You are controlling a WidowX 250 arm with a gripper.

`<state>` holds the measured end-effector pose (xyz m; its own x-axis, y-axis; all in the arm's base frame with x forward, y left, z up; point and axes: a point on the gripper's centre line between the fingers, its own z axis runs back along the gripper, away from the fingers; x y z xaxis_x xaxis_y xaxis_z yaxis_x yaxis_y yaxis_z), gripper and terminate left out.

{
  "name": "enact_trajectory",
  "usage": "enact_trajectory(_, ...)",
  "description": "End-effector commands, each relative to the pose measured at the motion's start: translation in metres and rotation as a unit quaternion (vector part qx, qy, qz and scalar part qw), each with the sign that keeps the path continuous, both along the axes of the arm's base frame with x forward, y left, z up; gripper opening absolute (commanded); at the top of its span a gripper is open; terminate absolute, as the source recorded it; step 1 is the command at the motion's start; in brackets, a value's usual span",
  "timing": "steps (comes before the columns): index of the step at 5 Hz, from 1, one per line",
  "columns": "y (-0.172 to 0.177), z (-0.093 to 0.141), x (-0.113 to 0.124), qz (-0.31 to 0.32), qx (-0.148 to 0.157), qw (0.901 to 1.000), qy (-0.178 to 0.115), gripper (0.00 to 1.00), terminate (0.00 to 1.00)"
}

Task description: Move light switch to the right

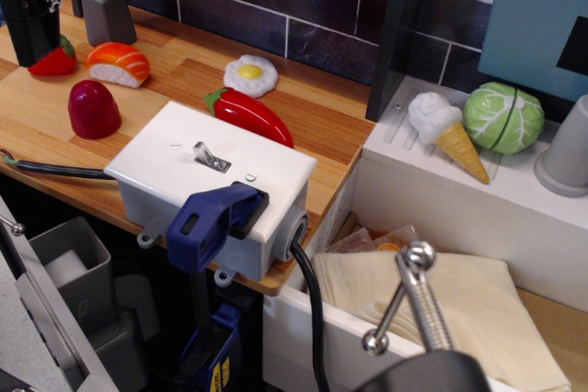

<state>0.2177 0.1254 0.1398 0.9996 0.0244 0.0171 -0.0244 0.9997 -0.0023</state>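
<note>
Observation.image: I find the light switch (210,156) left of frame centre atop the white box (216,185), lever tipped toward upper left, while my gripper (393,298) hangs at top left, well apart, fingers splayed, holding nothing.

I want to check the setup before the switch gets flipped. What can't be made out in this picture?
- End effector: cut off by the top-left edge; open or shut unclear.
- Black cable: runs off the bottom edge.
- Blue clamp: lower part hidden below the counter.
</note>
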Motion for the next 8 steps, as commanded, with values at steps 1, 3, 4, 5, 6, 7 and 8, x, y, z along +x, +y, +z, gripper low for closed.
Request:
enact_trajectory(1,0.0,0.0,0.0,0.0,0.0,1.0,0.0,1.0,0.0)
enact_trajectory(3,-0.019,-0.009,0.01,0.024,-0.022,0.9992,-0.022,1.0,0.0)
enact_trajectory(4,-0.033,-0.017,0.019,0.045,-0.041,0.9977,-0.028,1.0,0.0)
enact_trajectory(5,-0.049,-0.026,0.033,0.07,-0.056,0.9953,-0.035,1.0,0.0)
enact_trajectory(6,-0.067,-0.036,0.039,0.079,-0.066,0.994,-0.036,1.0,0.0)
enact_trajectory(7,-0.082,-0.044,0.044,0.08,-0.063,0.9944,-0.03,1.0,0.0)
enact_trajectory(8,-0.102,-0.053,0.047,0.073,-0.06,0.9951,-0.031,1.0,0.0)
